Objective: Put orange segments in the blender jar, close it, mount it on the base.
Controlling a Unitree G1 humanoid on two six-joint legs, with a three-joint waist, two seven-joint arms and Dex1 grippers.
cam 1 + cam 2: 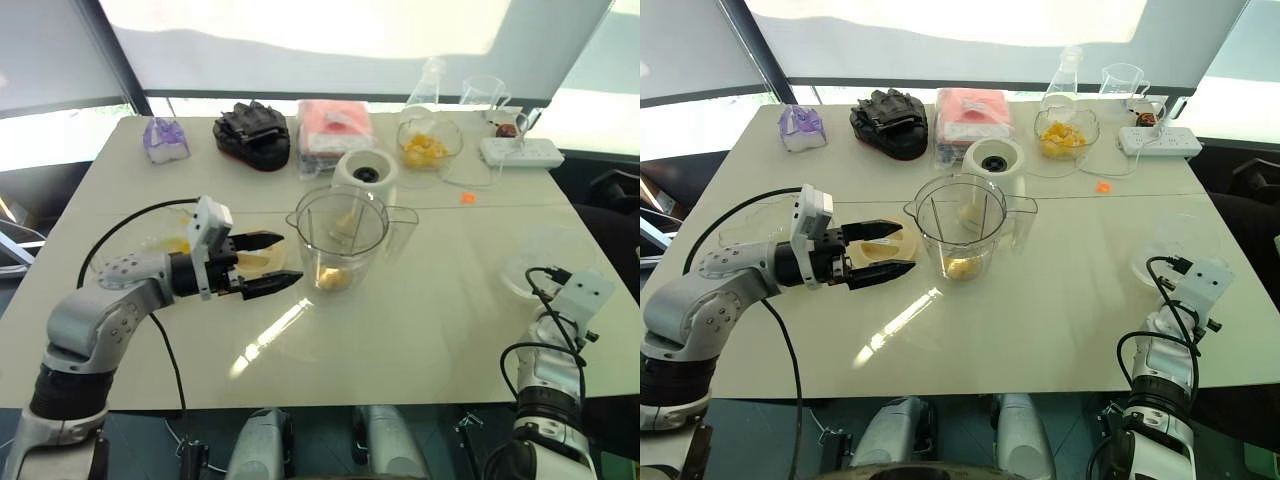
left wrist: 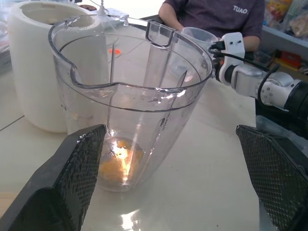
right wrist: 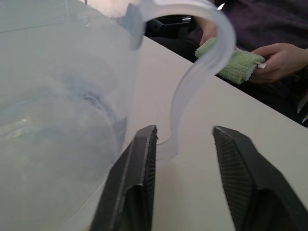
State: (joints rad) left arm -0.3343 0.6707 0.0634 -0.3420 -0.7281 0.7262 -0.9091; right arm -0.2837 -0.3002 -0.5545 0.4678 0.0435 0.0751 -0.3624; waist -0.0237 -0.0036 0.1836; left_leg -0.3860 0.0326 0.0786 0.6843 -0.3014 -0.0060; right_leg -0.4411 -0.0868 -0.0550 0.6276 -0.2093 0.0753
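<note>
The clear blender jar stands upright mid-table with an orange segment at its bottom. Behind it sits the white blender base, and a glass bowl of orange segments is further back to the right. My left gripper is open and level, its fingertips just left of the jar; in the left wrist view the jar stands between and beyond the spread fingers. My right gripper is open at the right edge, beside the handle of a translucent jug, also seen from above.
A clear plate with a bit of orange lies under my left forearm. Along the back are a purple bag, a black glove, a pink packet, glassware and a power strip. A person's hand holds a green cloth.
</note>
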